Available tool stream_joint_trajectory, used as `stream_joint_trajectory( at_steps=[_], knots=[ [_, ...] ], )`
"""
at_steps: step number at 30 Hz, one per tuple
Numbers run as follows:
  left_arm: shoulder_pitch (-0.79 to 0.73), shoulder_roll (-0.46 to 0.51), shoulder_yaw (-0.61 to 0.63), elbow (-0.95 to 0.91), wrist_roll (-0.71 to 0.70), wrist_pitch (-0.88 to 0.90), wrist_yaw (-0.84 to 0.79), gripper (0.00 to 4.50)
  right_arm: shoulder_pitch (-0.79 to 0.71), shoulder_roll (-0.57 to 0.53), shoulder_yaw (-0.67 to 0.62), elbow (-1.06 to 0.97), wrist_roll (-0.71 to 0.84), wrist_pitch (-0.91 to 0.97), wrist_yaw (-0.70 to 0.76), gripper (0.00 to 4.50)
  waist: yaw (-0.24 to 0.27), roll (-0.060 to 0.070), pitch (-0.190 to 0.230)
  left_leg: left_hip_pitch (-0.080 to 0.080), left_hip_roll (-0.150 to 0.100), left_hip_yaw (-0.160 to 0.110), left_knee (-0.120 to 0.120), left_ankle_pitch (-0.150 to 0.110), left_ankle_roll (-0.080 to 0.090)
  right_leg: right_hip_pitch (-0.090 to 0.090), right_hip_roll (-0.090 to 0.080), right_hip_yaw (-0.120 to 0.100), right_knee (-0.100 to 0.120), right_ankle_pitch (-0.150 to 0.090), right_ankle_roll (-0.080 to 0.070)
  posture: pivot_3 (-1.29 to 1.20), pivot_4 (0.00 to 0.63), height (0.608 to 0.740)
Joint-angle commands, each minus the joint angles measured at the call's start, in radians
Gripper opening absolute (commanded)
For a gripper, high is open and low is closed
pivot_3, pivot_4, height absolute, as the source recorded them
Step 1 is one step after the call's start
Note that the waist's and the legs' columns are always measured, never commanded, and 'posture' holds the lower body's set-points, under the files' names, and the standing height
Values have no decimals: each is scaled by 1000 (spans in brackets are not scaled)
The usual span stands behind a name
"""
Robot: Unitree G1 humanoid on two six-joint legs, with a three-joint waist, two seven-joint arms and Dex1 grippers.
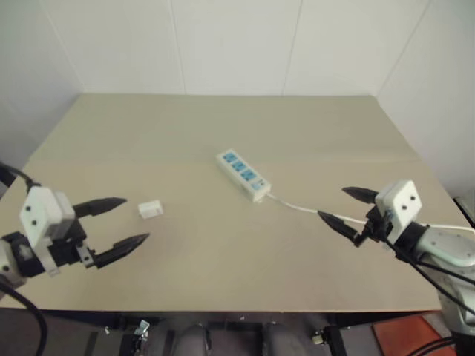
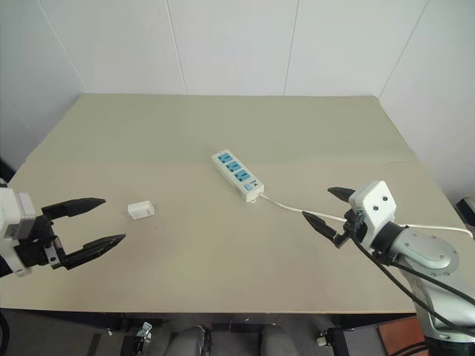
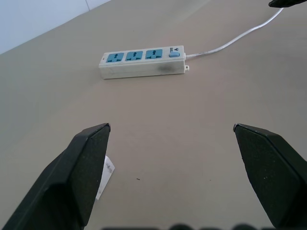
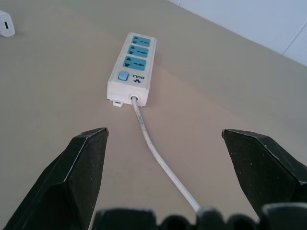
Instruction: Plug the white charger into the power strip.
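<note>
The white charger (image 1: 151, 209) lies on the beige table (image 1: 223, 133), left of centre; a corner of the charger (image 3: 108, 172) peeks out beside my left finger. The power strip (image 1: 243, 175) lies diagonally in the middle, blue sockets up, its thin white cord (image 1: 297, 207) trailing right. My left gripper (image 1: 121, 222) hovers open just left of the charger, nothing between its fingers. My right gripper (image 1: 347, 209) hangs open over the cord, right of the power strip (image 4: 132, 67), also empty.
The table's front edge (image 1: 223, 310) runs just below both grippers. White walls (image 1: 237, 44) close off the back and sides. The cord (image 2: 445, 227) runs off past my right arm toward the table's right edge.
</note>
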Motion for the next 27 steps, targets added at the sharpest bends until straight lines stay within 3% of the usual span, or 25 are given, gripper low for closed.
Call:
stream_joint_trajectory(
  at_steps=[1, 12, 17, 27],
  knots=[
    [3, 9, 16, -11, -4, -18, -1, 4500, -11, -6, -11, -8, 1, -29, 8, 4458, 0, 0, 0, 0, 0, 0, 0, 0, 0, 0, 0, 0, 0, 0, 0, 0, 150, 740],
    [-9, 13, 6, -8, -12, -18, -2, 4500, -21, 4, 14, 9, -18, -41, 10, 4458, 0, 0, 0, 0, 0, 0, 0, 0, 0, 0, 0, 0, 0, 0, 0, 0, 150, 740],
    [-58, 20, -43, 6, -14, -22, -2, 4500, -100, 50, 142, 97, -87, -88, 7, 4458, -7, 0, 0, 1, 0, 0, 0, 0, 0, 1, 0, 0, 0, 0, 0, 0, 150, 740],
    [-111, 24, -94, 23, -9, -20, 3, 4500, -376, 273, 398, 460, -327, -148, -139, 4458, -24, 0, 0, 0, 0, -1, 0, 0, 0, -1, 0, 0, 1, 0, 0, 0, 150, 740]
  ],
)
